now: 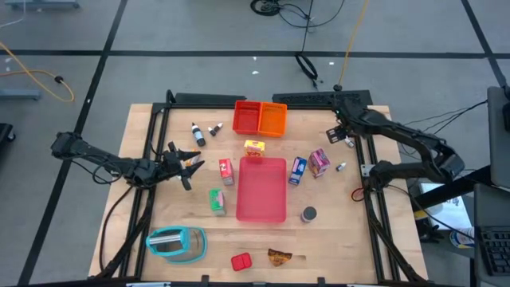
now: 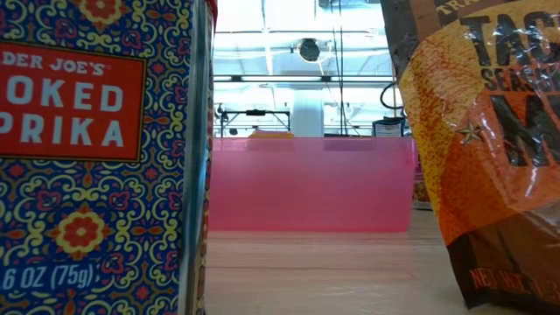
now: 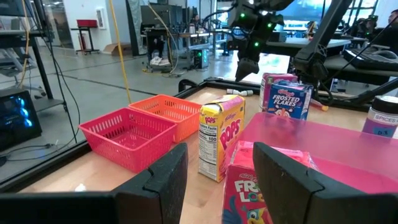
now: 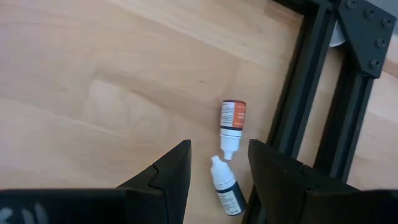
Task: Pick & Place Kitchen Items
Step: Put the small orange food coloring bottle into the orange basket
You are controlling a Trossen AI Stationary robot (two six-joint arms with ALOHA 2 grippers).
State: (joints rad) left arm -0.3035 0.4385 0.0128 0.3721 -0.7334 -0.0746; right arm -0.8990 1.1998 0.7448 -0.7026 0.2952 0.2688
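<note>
Two tiny bottles [image 4: 231,124] beside table-edge rail [image 4: 298,93]; right gripper [image 4: 217,168] above.

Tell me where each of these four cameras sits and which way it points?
High view: overhead, looking straight down at both dark arms and the flat pink rectangular tray.
Low view: at tabletop height, looking across; no arm shows, same tray behind a paprika tin.
Left wrist view: looks past the left gripper, jaws apart, at the yellow Pops cereal box and that tray.
Right wrist view: looks down past the right gripper, jaws apart, at two tiny bottles.
</note>
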